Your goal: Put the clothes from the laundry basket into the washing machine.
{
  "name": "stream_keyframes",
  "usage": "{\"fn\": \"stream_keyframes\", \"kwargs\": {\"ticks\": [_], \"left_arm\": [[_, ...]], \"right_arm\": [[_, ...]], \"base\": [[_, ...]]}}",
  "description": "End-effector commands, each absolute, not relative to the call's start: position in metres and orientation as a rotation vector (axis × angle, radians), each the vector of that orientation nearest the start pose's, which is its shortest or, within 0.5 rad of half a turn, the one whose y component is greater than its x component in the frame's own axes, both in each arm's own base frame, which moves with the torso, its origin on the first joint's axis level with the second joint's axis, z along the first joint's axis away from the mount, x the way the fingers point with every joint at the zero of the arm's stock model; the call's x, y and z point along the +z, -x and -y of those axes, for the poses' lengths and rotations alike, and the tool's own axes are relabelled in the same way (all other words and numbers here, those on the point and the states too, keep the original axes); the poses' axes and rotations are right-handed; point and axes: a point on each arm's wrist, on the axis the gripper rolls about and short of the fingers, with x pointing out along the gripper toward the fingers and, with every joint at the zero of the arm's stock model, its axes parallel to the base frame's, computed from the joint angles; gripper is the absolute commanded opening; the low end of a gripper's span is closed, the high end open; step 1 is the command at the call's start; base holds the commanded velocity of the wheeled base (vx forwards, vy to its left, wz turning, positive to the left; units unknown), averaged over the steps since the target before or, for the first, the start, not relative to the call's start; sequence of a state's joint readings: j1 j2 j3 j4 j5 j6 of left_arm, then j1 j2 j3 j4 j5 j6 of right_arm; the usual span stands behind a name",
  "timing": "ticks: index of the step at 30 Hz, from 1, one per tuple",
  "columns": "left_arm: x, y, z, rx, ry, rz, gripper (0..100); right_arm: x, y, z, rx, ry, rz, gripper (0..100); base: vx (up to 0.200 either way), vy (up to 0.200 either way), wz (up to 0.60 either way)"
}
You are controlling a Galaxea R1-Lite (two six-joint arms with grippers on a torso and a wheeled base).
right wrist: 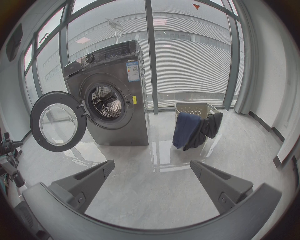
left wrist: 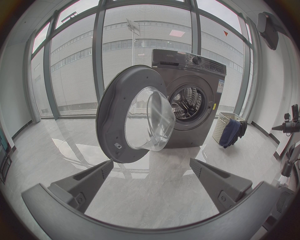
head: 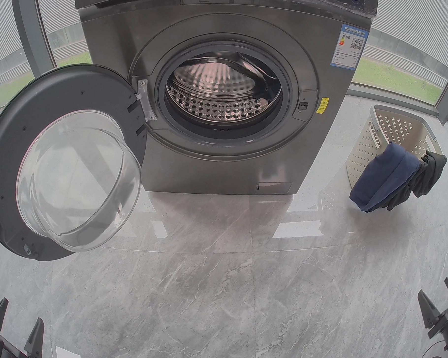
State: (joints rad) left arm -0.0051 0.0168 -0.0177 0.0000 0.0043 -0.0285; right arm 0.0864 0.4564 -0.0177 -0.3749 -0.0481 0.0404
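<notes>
A grey washing machine (head: 225,152) stands ahead with its round door (head: 62,165) swung wide to the left and its steel drum (head: 220,90) bare. To its right sits a beige laundry basket (head: 384,127) with a blue garment (head: 384,176) and a black garment (head: 426,173) draped over its front rim. My left gripper (head: 16,323) is low at the near left, open and holding nothing. My right gripper (head: 438,299) is at the near right, open too, well short of the basket. From the wrists I see the machine (left wrist: 190,103) (right wrist: 109,97), the basket (left wrist: 223,120) (right wrist: 195,109) and the garments (left wrist: 230,132) (right wrist: 185,129).
Polished grey marble floor (head: 239,286) lies open between me and the machine. Tall glass windows (head: 412,52) with dark frames run behind the machine and basket. The open door juts out at the left, over the floor.
</notes>
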Motion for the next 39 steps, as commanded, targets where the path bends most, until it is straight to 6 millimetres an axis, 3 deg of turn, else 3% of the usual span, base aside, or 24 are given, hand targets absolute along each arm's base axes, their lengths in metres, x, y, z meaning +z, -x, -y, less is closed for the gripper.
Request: {"fn": "stream_keyframes", "kwargs": {"ticks": [1, 11, 31, 39], "left_arm": [[0.076, 0.023, 0.0, 0.0, 0.029, -0.003, 100], [0.076, 0.023, 0.0, -0.001, 0.029, -0.003, 100], [0.076, 0.023, 0.0, -0.001, 0.028, -0.003, 100], [0.076, 0.023, 0.0, -0.001, 0.028, -0.003, 100]], "right_arm": [[0.09, 0.015, 0.002, -0.01, -0.038, 0.022, 100], [0.077, 0.023, 0.001, -0.063, -0.045, 0.018, 100], [0.076, 0.023, 0.0, -0.002, 0.017, 0.0, 100], [0.076, 0.023, 0.0, 0.005, 0.008, 0.0, 100]], "base": [[0.0, 0.0, 0.0], [0.0, 0.0, 0.0], [0.0, 0.0, 0.0], [0.0, -0.2, 0.0]]}}
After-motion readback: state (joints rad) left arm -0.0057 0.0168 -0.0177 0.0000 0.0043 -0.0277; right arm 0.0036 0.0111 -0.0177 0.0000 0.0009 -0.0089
